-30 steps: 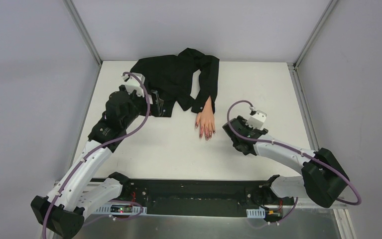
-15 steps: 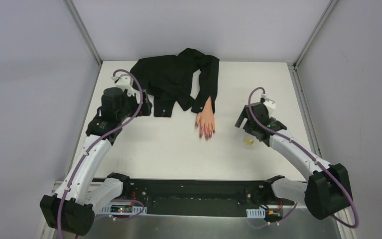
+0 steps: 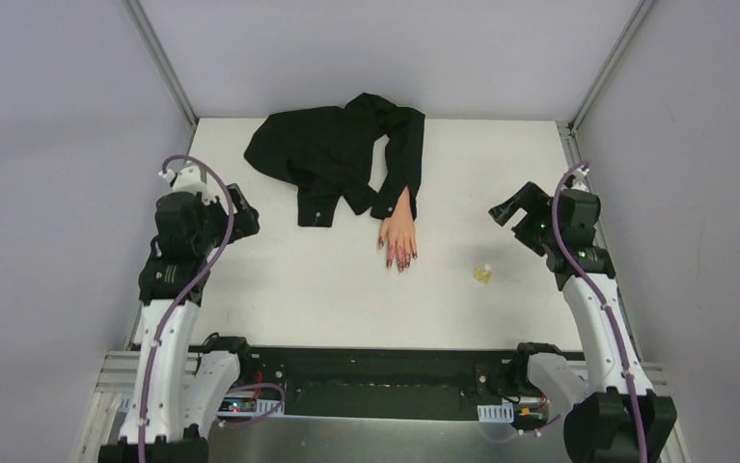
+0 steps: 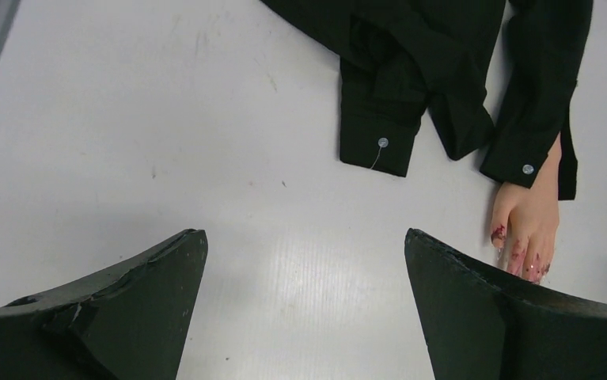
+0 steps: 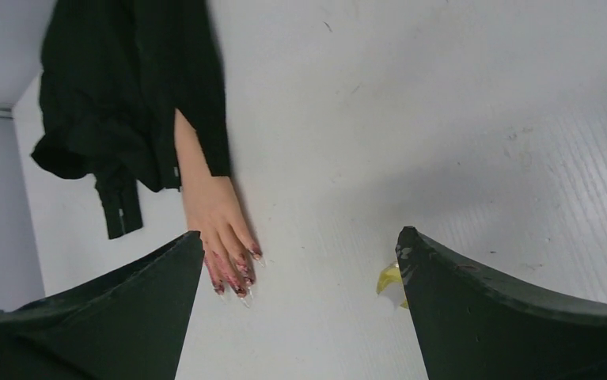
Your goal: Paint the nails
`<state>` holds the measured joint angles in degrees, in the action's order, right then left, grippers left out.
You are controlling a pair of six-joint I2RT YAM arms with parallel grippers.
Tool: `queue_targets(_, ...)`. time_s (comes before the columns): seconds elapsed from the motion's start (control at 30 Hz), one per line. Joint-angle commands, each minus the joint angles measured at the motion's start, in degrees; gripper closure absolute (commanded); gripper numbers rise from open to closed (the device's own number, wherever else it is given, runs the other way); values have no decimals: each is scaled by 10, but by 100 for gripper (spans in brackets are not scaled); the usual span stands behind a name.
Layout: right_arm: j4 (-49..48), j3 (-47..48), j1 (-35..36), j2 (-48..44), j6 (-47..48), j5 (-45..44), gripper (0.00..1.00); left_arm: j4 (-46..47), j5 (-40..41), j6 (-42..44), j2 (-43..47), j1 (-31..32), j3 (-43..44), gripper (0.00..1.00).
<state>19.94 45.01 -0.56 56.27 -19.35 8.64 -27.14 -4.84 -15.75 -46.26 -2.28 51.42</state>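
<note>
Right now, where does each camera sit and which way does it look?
Top external: above, behind the arms, facing down at the table; both arms show.
Left wrist: on the left arm, facing the black shirt; its open fingers show.
Right wrist: on the right arm, facing the bottle; its open fingers show.
All share the mannequin hand.

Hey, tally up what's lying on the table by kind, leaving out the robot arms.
Black shirt: 1
Mannequin hand: 1
Small yellowish bottle: 1
Total: 3
</note>
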Motion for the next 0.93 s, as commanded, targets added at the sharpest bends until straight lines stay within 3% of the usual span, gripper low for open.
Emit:
queue_targets(0.0, -41, 0, -19, -81, 22, 54, 6, -21, 45, 16, 112, 0, -20, 1)
queue_targets(0.27, -154, -128, -20, -276, 33, 20, 6, -29, 50, 0, 202, 0, -78, 1)
queue_targets(0.43, -165, -187, -20, -377, 39, -9, 6, -31, 37, 3, 221, 0, -84, 1)
queue_targets(0.9, -147, -202, -20, -411, 52, -23, 6, -31, 22, 24, 215, 0, -85, 1)
